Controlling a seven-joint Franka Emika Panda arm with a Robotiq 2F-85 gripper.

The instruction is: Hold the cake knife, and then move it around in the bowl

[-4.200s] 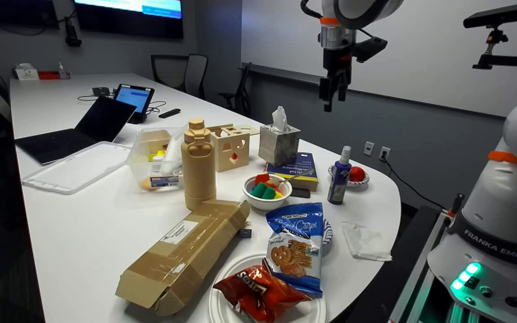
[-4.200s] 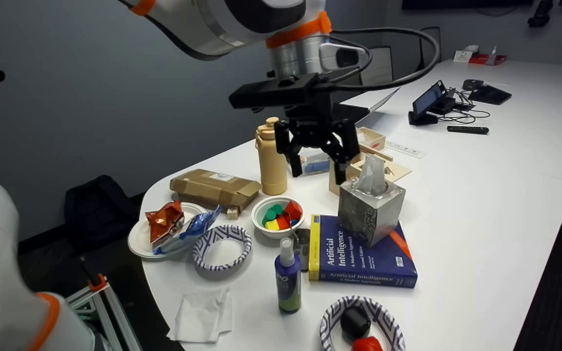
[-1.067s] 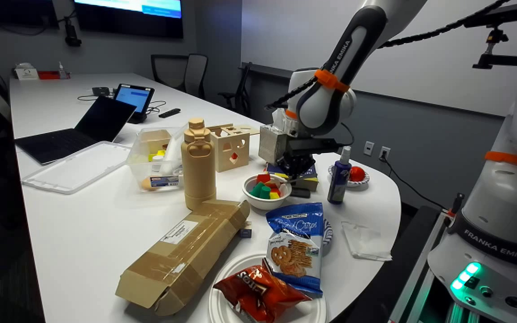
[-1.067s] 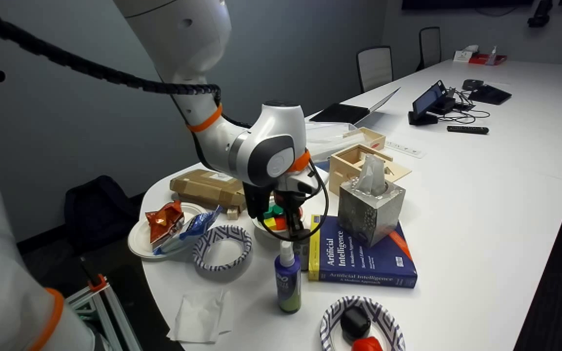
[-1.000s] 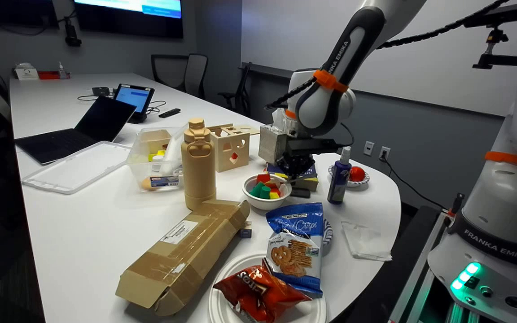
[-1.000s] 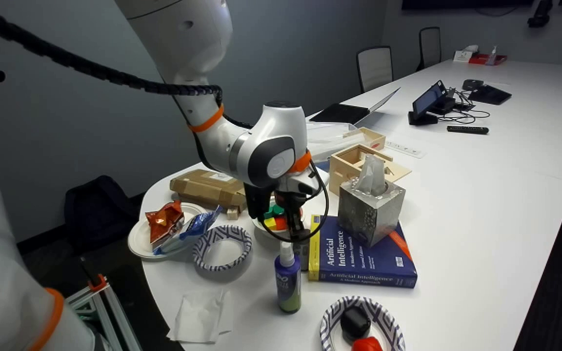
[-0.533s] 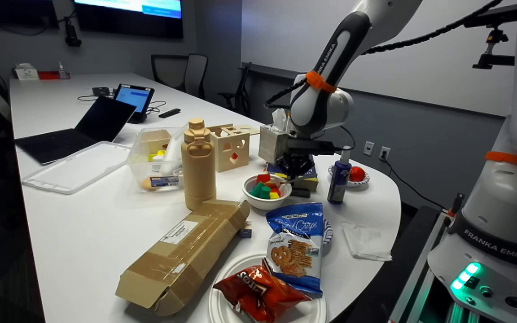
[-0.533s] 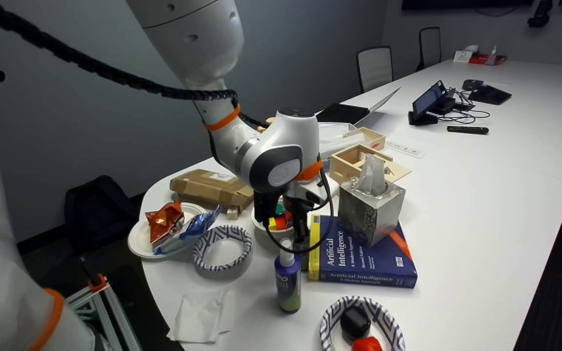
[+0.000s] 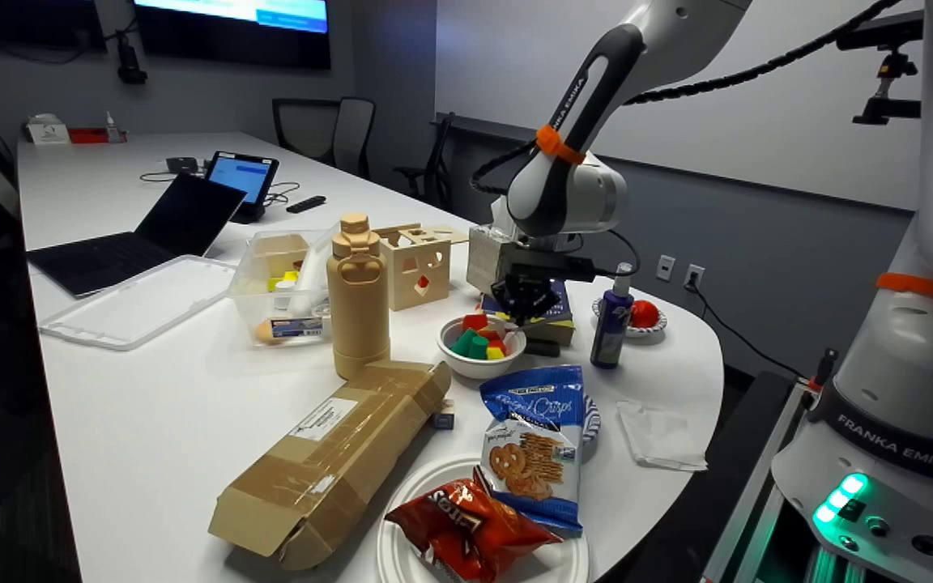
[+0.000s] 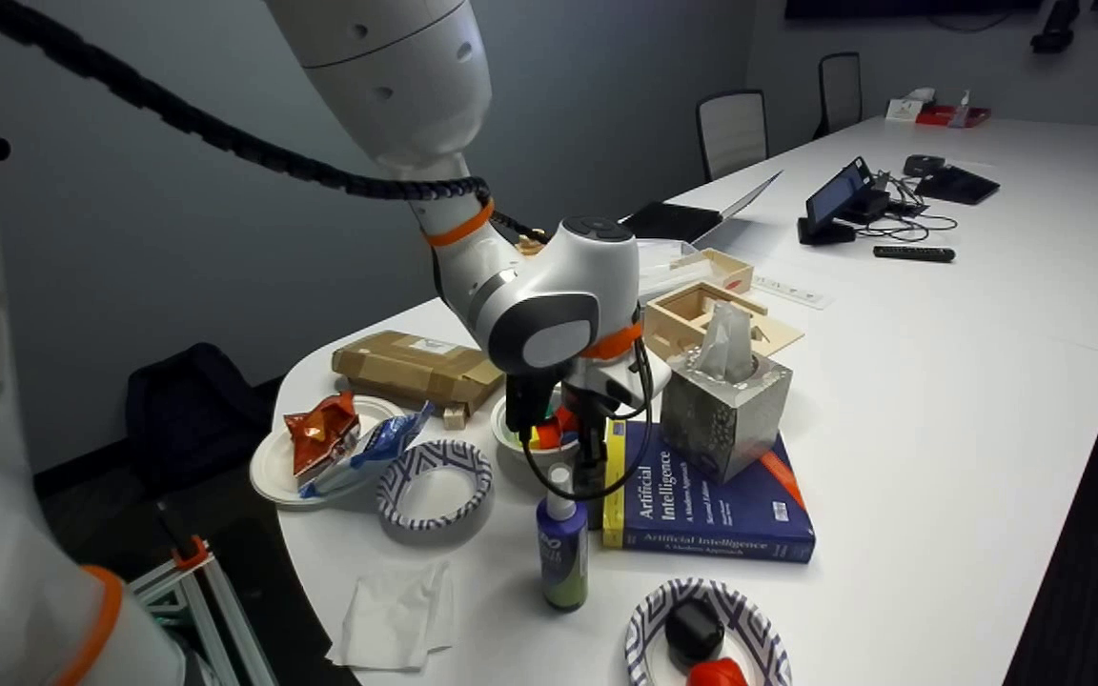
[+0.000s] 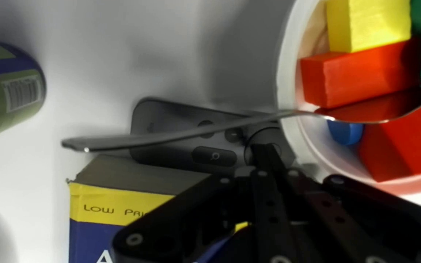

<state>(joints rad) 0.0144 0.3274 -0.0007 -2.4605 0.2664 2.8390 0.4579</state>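
The metal utensil, the task's cake knife, leans across the rim of the white bowl; its handle sticks out and its head lies among red, yellow, green and blue blocks. In an exterior view the bowl stands upright, the cake knife's handle slanting up from it. My gripper is shut, its fingertips together with nothing between them. In the wrist view they sit beside the handle, apart from it, just outside the bowl and over a remote. The arm hides part of the bowl in an exterior view.
Close by are a dark remote, a thick blue book bearing a tissue box, and a spray bottle. Snack bags, a patterned bowl, a cardboard box and a tan bottle surround the white bowl.
Earlier the gripper hung open high above the table; now it is low beside the bowl and shut. Over the last second the wrist has shifted slightly farther from the base. Blocks have shifted.
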